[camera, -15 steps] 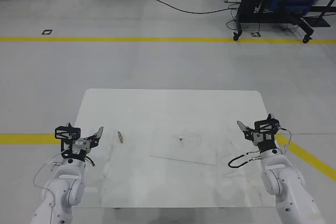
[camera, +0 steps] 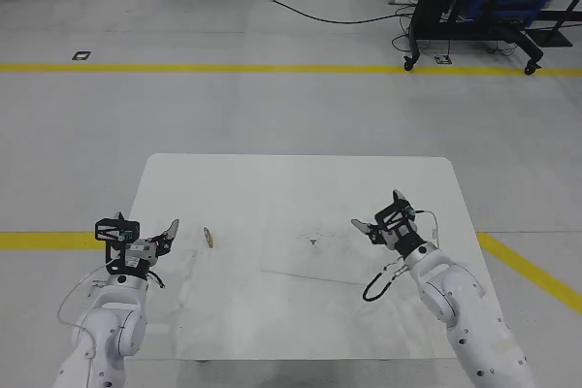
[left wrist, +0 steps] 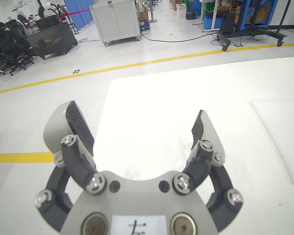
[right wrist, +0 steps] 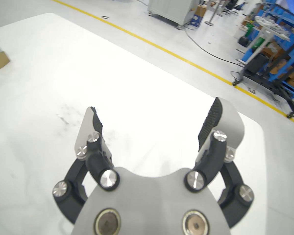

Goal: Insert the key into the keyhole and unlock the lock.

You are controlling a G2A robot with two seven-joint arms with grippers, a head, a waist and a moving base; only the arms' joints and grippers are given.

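While left claw (left wrist: 137,117) and right claw (right wrist: 155,110) gape empty, the lock (camera: 208,237) lies between them.

Lock (camera: 208,237) laid on table (camera: 301,184), left part, near left gripper (camera: 145,231). Key (camera: 313,242) laid mid-table, well apart from lock, between lock and right gripper (camera: 377,213).

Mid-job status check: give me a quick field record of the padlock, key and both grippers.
padlock: on the table, beside left gripper, untouched
key: mid-table, apart from padlock, not grasped
left gripper: open, empty
right gripper: open, empty, over table on key's right side
progress: key not yet picked up
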